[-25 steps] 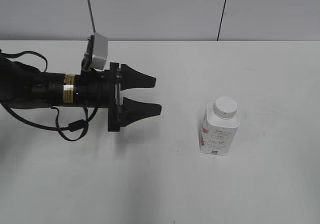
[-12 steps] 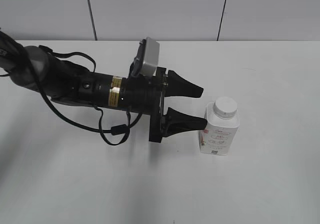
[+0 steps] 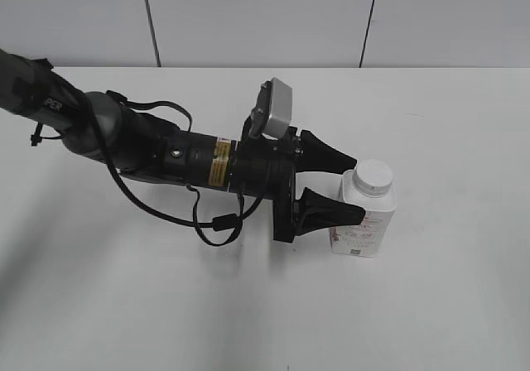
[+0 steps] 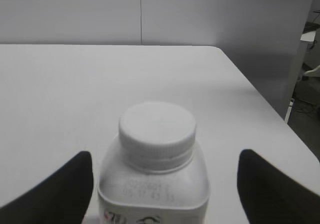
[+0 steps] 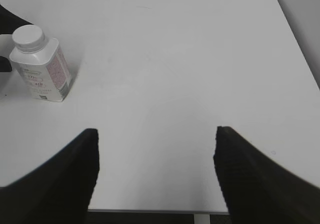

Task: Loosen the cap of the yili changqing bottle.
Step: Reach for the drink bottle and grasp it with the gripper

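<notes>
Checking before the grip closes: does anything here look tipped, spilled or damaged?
Nothing stands out. The bottle stands upright on the table, cap seated, no spill visible. The open left gripper flanks it.

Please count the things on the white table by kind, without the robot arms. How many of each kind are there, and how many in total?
Small white squarish bottle with pink-red print: 1
Round white ribbed plastic screw cap, on the bottle's neck: 1
Total: 2

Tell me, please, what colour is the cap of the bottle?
White; the cap shows best in the left wrist view.
</notes>
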`<state>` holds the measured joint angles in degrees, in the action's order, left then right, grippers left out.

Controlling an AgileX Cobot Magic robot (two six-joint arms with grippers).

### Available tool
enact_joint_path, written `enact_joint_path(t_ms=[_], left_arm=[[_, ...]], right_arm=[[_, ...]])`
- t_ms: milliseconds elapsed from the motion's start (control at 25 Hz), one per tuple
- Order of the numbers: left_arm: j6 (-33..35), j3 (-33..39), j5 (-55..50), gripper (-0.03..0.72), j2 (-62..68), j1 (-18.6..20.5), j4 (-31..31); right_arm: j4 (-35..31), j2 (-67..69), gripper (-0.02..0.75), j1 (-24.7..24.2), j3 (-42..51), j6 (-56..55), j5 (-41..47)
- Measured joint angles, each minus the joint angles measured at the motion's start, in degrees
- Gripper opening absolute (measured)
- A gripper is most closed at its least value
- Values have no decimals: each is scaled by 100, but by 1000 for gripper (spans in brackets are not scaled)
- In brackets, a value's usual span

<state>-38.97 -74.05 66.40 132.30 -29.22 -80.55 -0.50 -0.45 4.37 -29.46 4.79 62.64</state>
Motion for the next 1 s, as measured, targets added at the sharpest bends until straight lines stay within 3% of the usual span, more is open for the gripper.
enact_joint_path(t_ms=[480, 760, 1000], left_arm=[[-41, -4, -332, 539, 14, -109, 71], [-41, -4, -411, 438, 14, -109, 98], [-45, -4, -411, 438, 14, -109, 98]], right_arm=[[0, 0, 567, 0, 0, 0, 0], [0, 0, 567, 0, 0, 0, 0], [0, 0, 567, 0, 0, 0, 0]])
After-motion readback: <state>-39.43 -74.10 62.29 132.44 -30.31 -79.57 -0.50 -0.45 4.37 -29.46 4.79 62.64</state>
